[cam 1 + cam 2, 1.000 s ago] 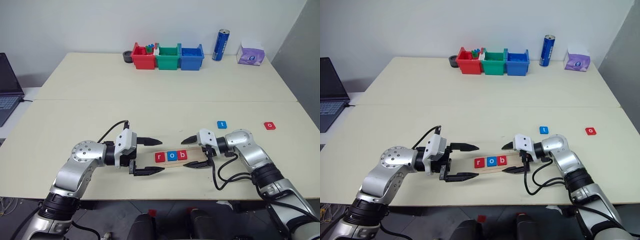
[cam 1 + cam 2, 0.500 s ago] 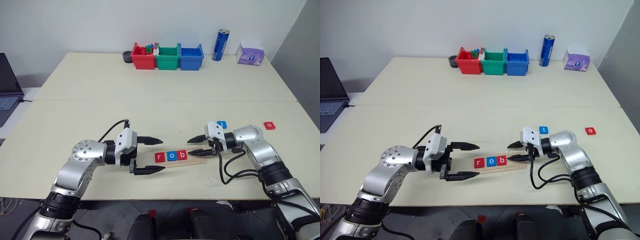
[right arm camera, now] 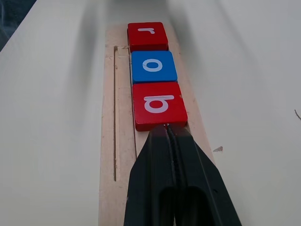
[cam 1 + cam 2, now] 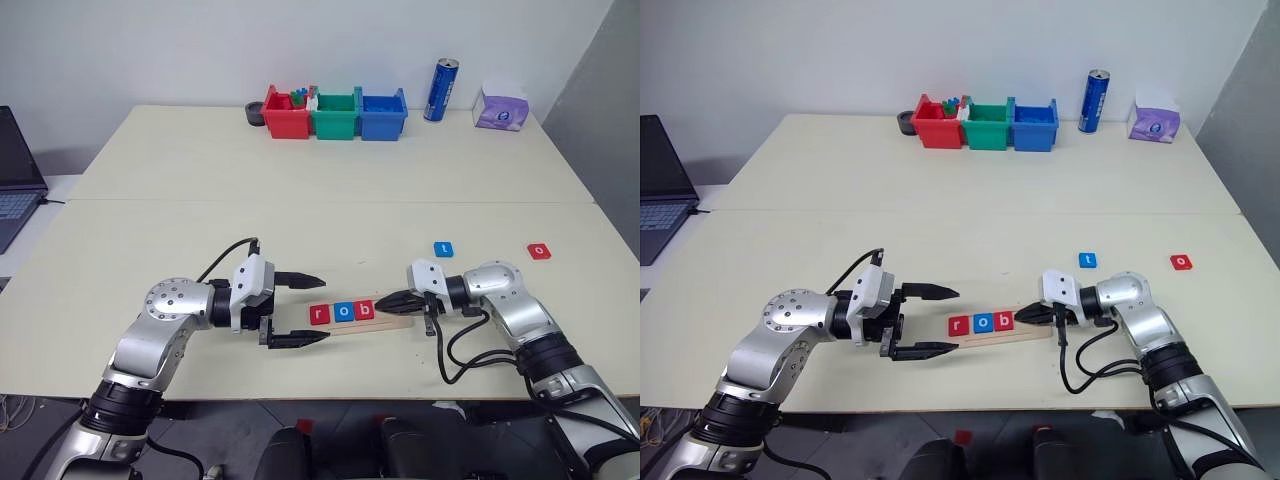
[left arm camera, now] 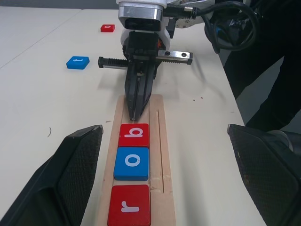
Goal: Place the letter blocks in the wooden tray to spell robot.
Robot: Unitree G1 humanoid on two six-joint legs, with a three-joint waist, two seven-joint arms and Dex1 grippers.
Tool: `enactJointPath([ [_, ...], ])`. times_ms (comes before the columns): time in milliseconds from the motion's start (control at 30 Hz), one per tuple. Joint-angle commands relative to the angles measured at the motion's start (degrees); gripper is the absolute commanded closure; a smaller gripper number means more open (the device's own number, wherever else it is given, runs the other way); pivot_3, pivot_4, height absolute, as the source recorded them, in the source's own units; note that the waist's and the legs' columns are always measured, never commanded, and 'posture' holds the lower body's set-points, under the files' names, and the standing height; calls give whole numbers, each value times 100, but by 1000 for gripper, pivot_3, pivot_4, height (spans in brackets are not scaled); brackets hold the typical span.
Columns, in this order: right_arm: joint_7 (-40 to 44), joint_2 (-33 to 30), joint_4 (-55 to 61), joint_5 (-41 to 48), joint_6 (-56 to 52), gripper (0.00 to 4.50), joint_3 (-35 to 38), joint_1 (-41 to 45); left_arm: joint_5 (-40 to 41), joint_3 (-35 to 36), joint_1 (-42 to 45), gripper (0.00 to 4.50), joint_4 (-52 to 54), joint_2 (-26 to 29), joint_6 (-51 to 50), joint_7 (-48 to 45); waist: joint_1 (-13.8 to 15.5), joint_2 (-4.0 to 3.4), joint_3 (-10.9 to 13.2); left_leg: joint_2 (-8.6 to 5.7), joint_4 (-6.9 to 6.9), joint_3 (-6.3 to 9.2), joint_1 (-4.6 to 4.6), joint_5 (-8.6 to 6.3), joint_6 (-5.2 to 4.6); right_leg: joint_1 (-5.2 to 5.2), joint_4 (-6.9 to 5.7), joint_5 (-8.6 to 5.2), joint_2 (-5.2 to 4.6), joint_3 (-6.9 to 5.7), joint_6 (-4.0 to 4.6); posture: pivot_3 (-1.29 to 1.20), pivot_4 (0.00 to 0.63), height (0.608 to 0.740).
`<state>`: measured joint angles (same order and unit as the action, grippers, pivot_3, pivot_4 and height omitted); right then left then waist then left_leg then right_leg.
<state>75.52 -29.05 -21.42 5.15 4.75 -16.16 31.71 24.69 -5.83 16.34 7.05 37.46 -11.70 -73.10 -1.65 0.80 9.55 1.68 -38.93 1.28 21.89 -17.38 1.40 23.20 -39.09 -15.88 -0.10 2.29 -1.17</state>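
Right now I have the cream table [image 4: 300, 170] spread out ahead of me, with a laptop [image 4: 15, 165] at its far left edge and a row of red [image 4: 287, 113], green [image 4: 335, 115] and blue [image 4: 383, 114] bins along the far side, a blue can [image 4: 441, 90] and a purple tissue pack [image 4: 501, 110] to their right. Near me, in the middle, lies the wooden tray [image 4: 392, 320], running left to right. My left tool [image 4: 304, 309] sits just off the tray's left end, its two fingers spread wide with nothing between them. My right tool [image 4: 385, 303] is clenched on nothing, its tips pressed together over the tray's bare right part, right at the edge of the red b block [image 3: 157, 104]. On the tray, from the left, I read the red r block [image 4: 319, 315], the blue o block [image 4: 343, 312] and the b, with a small gap between the r and the o. Off to the right on the table lie the blue t block [image 4: 444, 249] and, further right, the red o block [image 4: 540, 251].
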Motion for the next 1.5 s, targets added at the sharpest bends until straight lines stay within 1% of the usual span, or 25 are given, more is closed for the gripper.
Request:
enactJointPath([
  [33,-34,19,5,-65,185,4429,-34,31,7,33,33,0,81,-19,116,1,0,0,0,0,0,0,0,0,0,0,0,0,0,0,0,0,150,740],
  [433,-48,261,-90,-89,167,4429,-99,142,-12,30,13,0,81,-40,142,30,0,0,0,0,0,0,0,0,0,0,0,0,0,0,0,0,150,740],
  [633,-33,262,-52,-65,120,4429,-63,139,-3,17,-8,0,109,-32,143,34,0,0,0,1,0,0,0,0,0,0,0,0,0,0,0,0,150,740],
  [833,69,-68,189,50,-32,4429,115,95,-10,-9,14,0,103,-56,155,33,5,0,0,0,0,0,0,0,0,0,0,0,-1,0,0,0,150,740],
  [1000,65,-655,1071,432,-760,4429,499,-153,8,-6,157,0,44,-195,161,124,20,-1,1,1,0,2,2,0,0,0,1,0,-4,0,0,0,150,740],
  [1100,-147,-880,1696,727,-1420,3857,807,-375,50,-4,252,0,58,-319,107,238,14,-1,1,0,0,2,2,0,0,0,1,0,-4,2,0,0,150,740],
  [1200,-568,-1031,2426,1058,-2214,2786,1227,-740,81,-28,322,0,133,-459,17,383,16,-1,1,-1,0,4,3,0,0,0,0,0,-2,2,0,0,150,740],
  [1300,-1174,-1058,3198,1373,-2957,1684,1726,-1218,18,-122,403,0,172,-645,-40,577,17,-1,1,0,0,4,4,0,0,-1,1,0,-2,4,-1,0,150,740],
  [1433,-1975,-1014,3740,1401,-3386,218,2243,-1793,-300,-422,632,0,15,-1011,47,873,21,0,0,-5,-1,3,6,0,0,-2,1,0,-3,5,-2,0,150,740],
  [1467,-2308,-955,3739,1301,-3388,29,2441,-1929,-433,-546,783,0,-123,-1209,104,1013,41,1,0,-9,-1,2,5,0,0,-3,1,0,-3,6,-2,0,150,740],
  [1500,-2665,-906,3684,1152,-3356,29,2615,-2019,-550,-648,940,0,-273,-1410,169,1129,67,1,0,-11,-2,4,5,0,0,-5,1,1,-3,4,-3,0,150,740],
])
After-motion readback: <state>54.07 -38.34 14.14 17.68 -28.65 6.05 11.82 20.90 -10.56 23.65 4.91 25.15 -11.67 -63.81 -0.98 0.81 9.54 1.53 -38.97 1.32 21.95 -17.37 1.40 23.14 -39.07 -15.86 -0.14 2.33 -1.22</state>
